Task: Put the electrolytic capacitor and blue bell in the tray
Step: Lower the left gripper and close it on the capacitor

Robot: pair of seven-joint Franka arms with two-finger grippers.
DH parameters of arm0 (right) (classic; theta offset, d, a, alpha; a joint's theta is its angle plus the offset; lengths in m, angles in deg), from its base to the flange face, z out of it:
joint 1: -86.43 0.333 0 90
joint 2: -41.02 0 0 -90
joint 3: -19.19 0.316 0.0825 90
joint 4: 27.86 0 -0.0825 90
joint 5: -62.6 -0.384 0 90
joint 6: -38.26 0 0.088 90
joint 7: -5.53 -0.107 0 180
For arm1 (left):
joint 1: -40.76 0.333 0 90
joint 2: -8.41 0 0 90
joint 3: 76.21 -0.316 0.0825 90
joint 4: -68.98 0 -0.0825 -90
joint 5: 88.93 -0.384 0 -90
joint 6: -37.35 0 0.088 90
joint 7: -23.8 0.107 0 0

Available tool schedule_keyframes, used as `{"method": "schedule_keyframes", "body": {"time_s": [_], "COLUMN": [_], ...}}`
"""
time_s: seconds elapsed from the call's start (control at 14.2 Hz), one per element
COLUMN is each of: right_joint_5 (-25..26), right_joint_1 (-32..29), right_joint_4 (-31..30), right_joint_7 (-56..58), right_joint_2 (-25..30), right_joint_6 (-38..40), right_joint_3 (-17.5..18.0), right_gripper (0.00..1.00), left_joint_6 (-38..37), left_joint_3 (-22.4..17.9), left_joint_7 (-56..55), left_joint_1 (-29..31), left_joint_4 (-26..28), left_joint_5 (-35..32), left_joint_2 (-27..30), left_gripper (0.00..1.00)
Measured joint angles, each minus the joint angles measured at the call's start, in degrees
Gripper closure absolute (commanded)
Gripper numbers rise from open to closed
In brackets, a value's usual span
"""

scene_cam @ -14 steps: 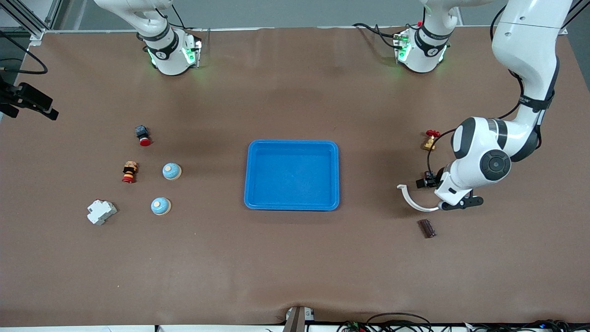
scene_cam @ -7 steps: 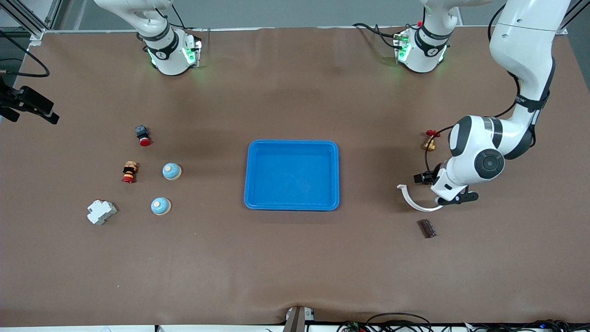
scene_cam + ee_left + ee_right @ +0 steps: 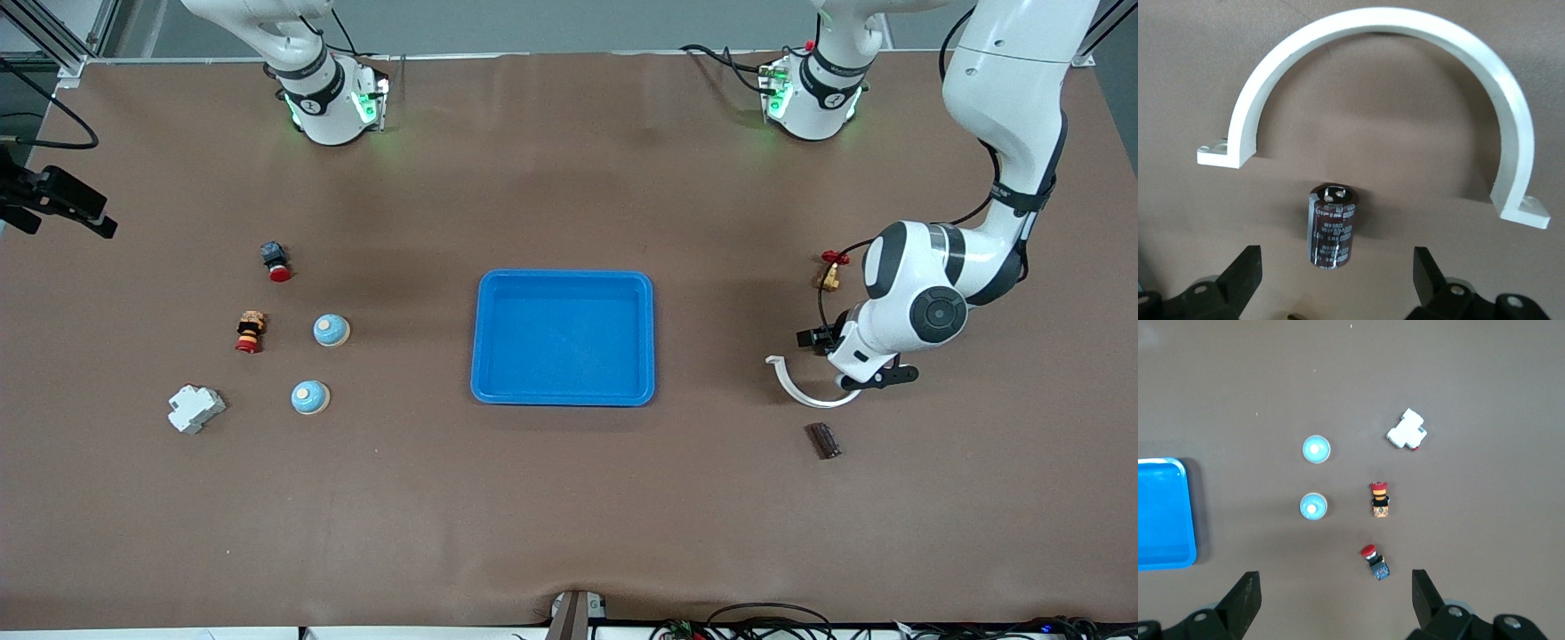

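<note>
Nearest to the front camera, toward the left arm's end of the table [image 3: 569, 516], lies the electrolytic capacitor [image 3: 823, 440], a dark brown cylinder on its side. A little farther from the camera is a white half-ring pipe clamp [image 3: 798, 384], and the left hand [image 3: 845, 369] hangs over the ground between them. In the left wrist view its two black fingers [image 3: 1243, 275] stand wide apart with nothing between them, and the capacitor [image 3: 1333, 225] sits roughly in the middle of the gap, the clamp [image 3: 1385, 73] arching just past it.

To do this step well, I think the hand should come straight down with the cylinder centred, the fingers closing across its round sides and not along its length, and keep away from the clamp so it is not dragged.

The blue tray [image 3: 563, 338] lies in the middle of the table with nothing in it. Toward the right arm's end are two blue bells [image 3: 310, 396] [image 3: 331, 330], a white block-shaped part [image 3: 195, 408], a striped little part [image 3: 251, 331] and a red-capped button [image 3: 276, 260]. Which bell is meant I cannot tell.

The right hand is at the edge of the front view; the right arm waits high, and its fingers [image 3: 1243, 597] are apart. A small brass valve [image 3: 829, 271] is partly covered by the left arm.
</note>
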Motion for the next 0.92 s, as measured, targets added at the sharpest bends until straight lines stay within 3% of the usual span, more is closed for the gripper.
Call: {"method": "schedule_keyframes", "body": {"time_s": [0.42,0.49,0.78,0.92], "right_joint_5": [0.00,0.00,0.00,0.00], "right_joint_1": [0.04,0.09,0.33,0.33], "right_joint_4": [-0.97,-0.99,-0.99,-0.99], "right_joint_7": [0.00,0.00,0.00,0.00], "right_joint_2": [0.00,0.00,0.00,0.00], "right_joint_6": [2.46,2.59,2.62,2.62], "right_joint_3": [0.59,0.70,0.95,0.95], "right_gripper": [0.00,0.00,0.00,0.00], "left_joint_6": [1.01,1.24,1.71,1.78], "left_joint_3": [-0.01,-0.02,-0.08,-0.13], "left_joint_7": [0.00,0.00,-0.01,-0.01], "left_joint_1": [0.03,0.03,0.12,0.18], "left_joint_4": [0.48,0.49,0.49,0.49], "left_joint_5": [-0.04,-0.04,-0.04,-0.04], "left_joint_2": [-1.15,-1.46,-2.18,-2.18], "left_gripper": [0.00,0.05,0.56,0.77]}}
